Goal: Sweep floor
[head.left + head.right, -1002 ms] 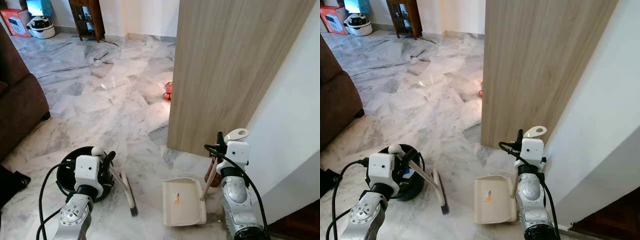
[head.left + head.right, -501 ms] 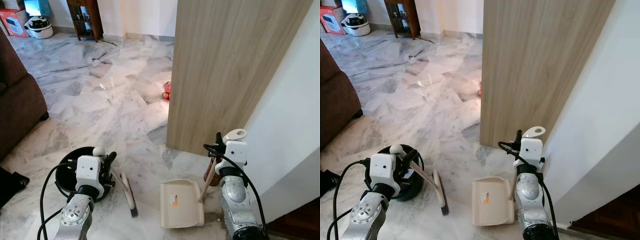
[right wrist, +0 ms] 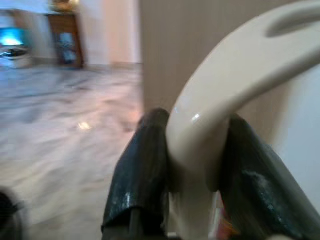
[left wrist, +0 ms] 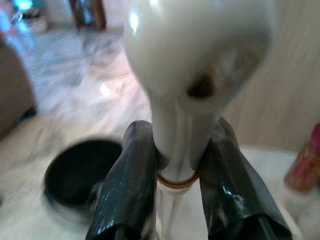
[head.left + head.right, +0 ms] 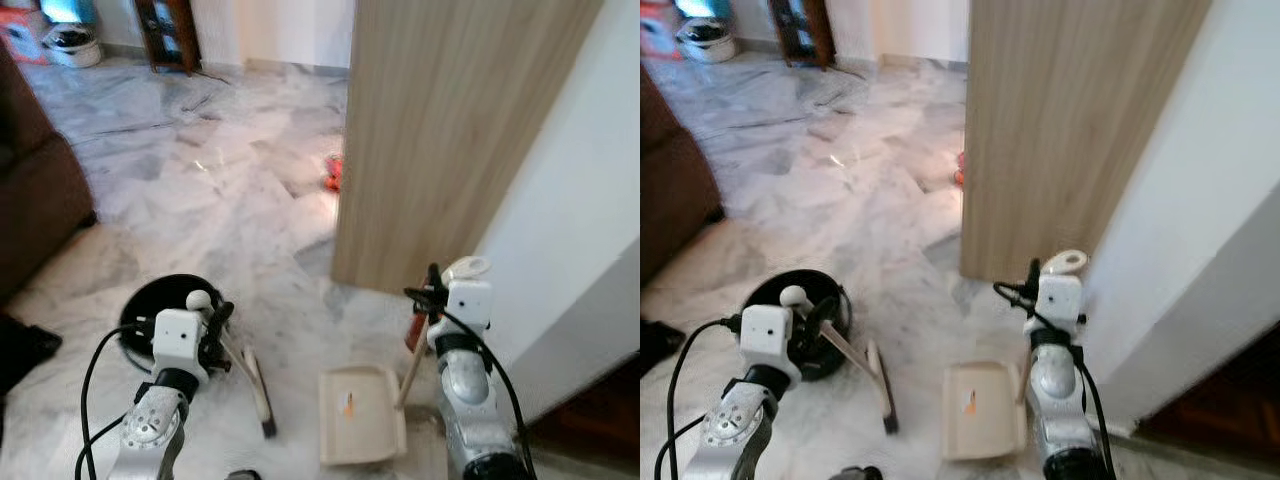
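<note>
Left gripper (image 4: 175,165) clasps the broom (image 5: 250,375); right gripper (image 3: 192,165) clasps the dustpan (image 5: 362,428).

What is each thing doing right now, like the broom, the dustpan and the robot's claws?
Broom: bristles on the floor, handle tilted, gripped near its top.
Dustpan: flat on the floor, handle raised.
Left claw: shut on the broom handle.
Right claw: shut on the dustpan handle.
Black bin: upright on the floor, open top.
Wooden door: standing open.
</note>
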Available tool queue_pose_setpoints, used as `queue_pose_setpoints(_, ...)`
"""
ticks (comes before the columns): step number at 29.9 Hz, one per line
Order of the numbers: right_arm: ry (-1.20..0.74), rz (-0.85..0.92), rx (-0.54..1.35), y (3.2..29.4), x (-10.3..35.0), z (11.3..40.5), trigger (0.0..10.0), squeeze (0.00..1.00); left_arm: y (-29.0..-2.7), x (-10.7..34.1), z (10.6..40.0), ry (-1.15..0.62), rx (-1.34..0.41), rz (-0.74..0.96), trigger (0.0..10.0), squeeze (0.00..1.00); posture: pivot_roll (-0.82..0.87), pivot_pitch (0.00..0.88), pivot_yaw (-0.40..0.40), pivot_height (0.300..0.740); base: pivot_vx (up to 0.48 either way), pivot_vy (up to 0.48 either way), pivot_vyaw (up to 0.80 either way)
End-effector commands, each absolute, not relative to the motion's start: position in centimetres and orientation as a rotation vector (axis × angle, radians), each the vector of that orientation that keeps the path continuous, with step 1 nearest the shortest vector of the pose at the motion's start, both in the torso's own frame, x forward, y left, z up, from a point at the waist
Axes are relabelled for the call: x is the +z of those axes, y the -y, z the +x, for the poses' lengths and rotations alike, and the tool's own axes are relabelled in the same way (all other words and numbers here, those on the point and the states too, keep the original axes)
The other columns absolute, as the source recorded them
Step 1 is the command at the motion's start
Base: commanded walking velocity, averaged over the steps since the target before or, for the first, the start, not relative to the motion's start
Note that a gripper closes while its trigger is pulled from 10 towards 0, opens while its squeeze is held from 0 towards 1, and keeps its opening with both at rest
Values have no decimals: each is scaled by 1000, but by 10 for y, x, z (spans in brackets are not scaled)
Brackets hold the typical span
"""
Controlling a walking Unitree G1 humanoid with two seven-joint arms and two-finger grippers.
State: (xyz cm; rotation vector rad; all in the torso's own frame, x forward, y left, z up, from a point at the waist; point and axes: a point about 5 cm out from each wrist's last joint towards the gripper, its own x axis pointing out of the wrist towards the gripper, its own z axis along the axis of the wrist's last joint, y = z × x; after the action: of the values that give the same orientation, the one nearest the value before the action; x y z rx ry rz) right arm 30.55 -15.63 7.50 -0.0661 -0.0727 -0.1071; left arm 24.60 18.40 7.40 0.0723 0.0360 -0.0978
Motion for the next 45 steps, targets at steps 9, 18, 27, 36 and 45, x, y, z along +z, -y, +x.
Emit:
queue_pose_setpoints(9,113,-56,-95,154,84,309,10000,0,-183,87,253,34,-102,104,10000,0,158,55,-17,740,-268,0,0)
queue_pose_setpoints(18,105,-45,-96,154,83,311,10000,0,-183,87,254,34,-100,107,10000,0,157,43,-19,740,-270,0,0)
queue_pose_setpoints(27,93,-50,-89,154,83,313,10000,0,-184,87,256,42,-95,107,10000,0,155,34,-19,740,-234,0,-720)
queue_pose_setpoints(36,93,-55,-91,153,82,312,10000,0,-185,86,257,36,-91,119,10000,0,154,27,-13,740,0,0,-800)
queue_pose_setpoints(45,92,-57,-92,154,82,313,10000,0,-184,87,258,41,-92,113,10000,0,154,29,-16,740,0,0,-800)
